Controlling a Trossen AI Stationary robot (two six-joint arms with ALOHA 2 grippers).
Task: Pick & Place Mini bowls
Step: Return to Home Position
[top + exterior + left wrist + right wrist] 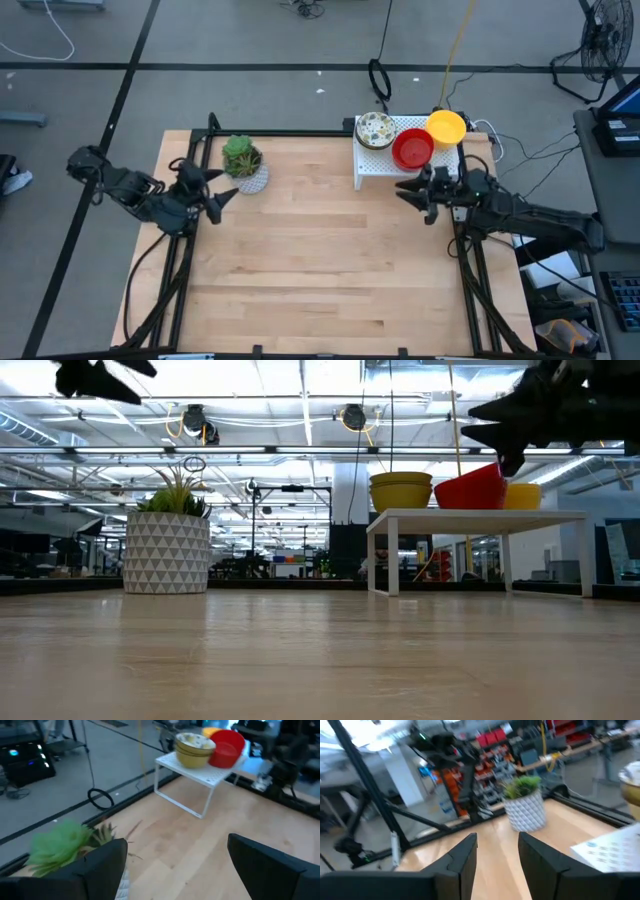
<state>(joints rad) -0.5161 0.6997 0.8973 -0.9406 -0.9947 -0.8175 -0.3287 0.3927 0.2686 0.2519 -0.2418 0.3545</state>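
Observation:
The mini bowls sit on a small white rack (385, 165) at the table's far right. A stack of yellow bowls topped by a speckled one (375, 130) stands at its left end. Red bowls (412, 148) tilt in the middle, leaning toward that stack (192, 747). A yellow bowl (446, 127) sits at the rack's far right corner. My right gripper (402, 190) hovers open just near of the rack, above the table, holding nothing. My left gripper (225, 185) is open and raised beside the plant pot.
A white patterned pot with a green plant (243, 162) stands on the table's far left part, just beyond my left gripper. The wooden tabletop (330, 260) stretches bare between the arms and toward the near edge. Cables lie on the floor beyond the far edge.

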